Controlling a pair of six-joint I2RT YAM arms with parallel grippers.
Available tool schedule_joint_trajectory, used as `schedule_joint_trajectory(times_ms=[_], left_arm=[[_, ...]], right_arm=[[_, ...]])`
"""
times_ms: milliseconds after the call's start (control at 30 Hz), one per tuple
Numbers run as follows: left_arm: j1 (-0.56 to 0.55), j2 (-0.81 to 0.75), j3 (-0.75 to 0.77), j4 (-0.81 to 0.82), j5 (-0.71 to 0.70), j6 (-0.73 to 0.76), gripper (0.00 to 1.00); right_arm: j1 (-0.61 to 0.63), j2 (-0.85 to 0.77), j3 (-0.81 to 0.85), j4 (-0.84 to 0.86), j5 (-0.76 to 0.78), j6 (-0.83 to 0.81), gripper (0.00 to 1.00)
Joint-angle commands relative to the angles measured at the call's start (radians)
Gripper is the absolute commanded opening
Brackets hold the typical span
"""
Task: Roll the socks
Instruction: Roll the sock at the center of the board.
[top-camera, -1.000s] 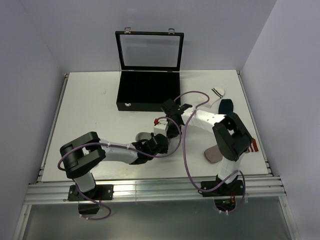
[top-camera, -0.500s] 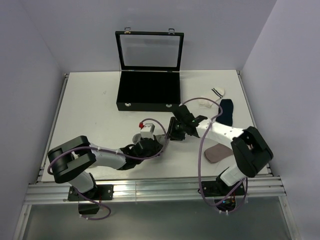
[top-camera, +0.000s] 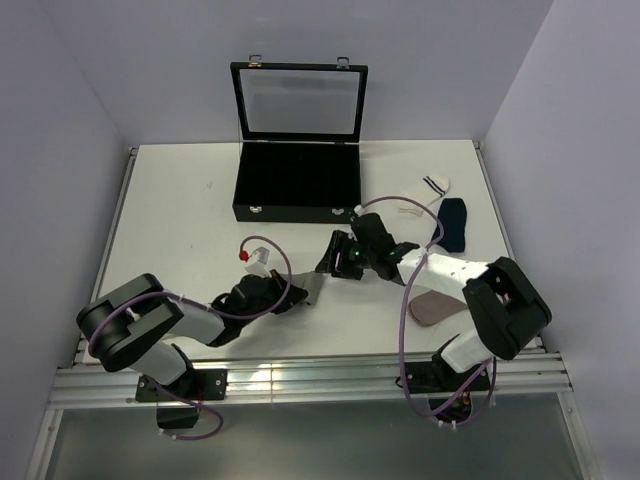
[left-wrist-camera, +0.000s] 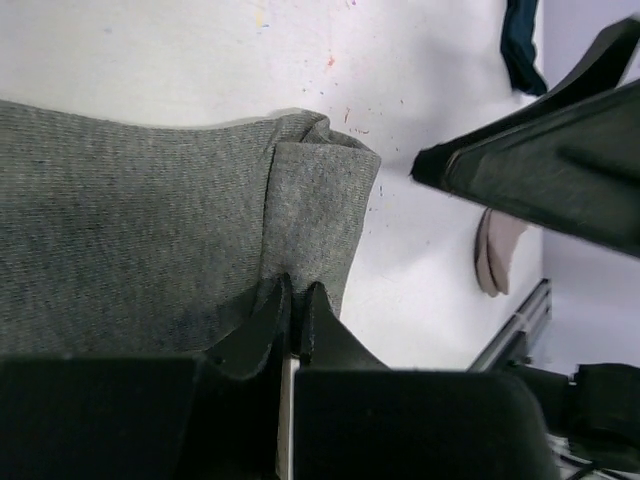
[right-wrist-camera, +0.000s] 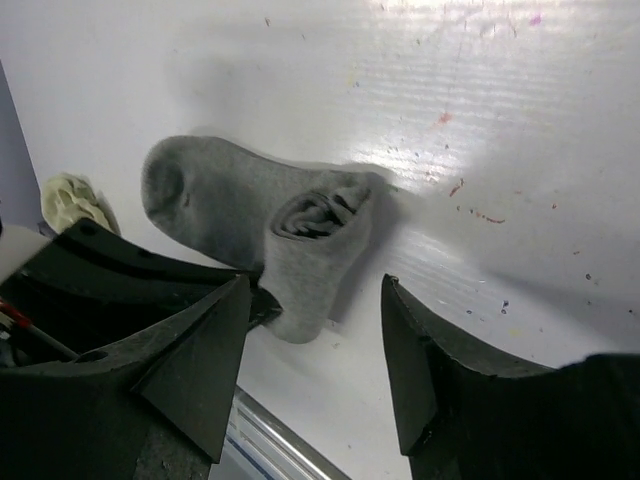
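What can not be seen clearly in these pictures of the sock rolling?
- Top view: the grey sock is mostly hidden by the left gripper and right gripper, so its roll is not visible.
- Left wrist view: the sock runs off the left edge, so its full length is hidden.
- Top view: the inside of the black case is too dark to show any contents.

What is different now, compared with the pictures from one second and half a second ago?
The left gripper, shut on the edge of the grey sock, has drawn back to the left, and its arm has folded leftward. The right gripper, open, came slightly toward the near edge, and its elbow swung out to the right. The black case, white sock, navy sock and pinkish piece did not move.
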Motion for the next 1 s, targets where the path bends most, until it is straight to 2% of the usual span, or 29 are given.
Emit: schedule_joint_trajectory(times_ms=[0, 367, 633, 733, 767, 833, 867, 900, 967], left_arm=[[0.035, 0.015, -0.074, -0.028, 0.067, -0.056, 0.01], [0.101, 0.082, -0.154, 0.088, 0.119, -0.160, 0.01], [0.118, 0.102, -0.163, 0.060, 0.131, -0.160, 0.01], [0.126, 0.098, -0.151, 0.035, 0.137, -0.139, 0.02], [0.127, 0.090, -0.142, 0.004, 0.134, -0.131, 0.04], [0.135, 0.079, -0.130, -0.028, 0.133, -0.107, 0.11], [0.138, 0.065, -0.113, -0.071, 0.131, -0.096, 0.16], [0.143, 0.056, -0.104, -0.094, 0.125, -0.076, 0.28], [0.147, 0.023, -0.075, -0.149, 0.110, -0.053, 0.40]], right_arm=[[-0.004, 0.028, -0.048, 0.139, -0.075, -0.021, 0.62], [0.018, 0.185, -0.042, 0.298, -0.205, -0.036, 0.63], [0.036, 0.302, -0.022, 0.378, -0.273, -0.050, 0.61], [0.036, 0.337, -0.015, 0.389, -0.283, -0.058, 0.53], [0.036, 0.342, -0.021, 0.392, -0.282, -0.059, 0.44], [0.036, 0.345, -0.024, 0.390, -0.279, -0.073, 0.33], [0.035, 0.344, -0.028, 0.392, -0.276, -0.075, 0.23], [0.035, 0.338, -0.030, 0.386, -0.271, -0.085, 0.20], [0.033, 0.328, -0.032, 0.361, -0.257, -0.096, 0.10]])
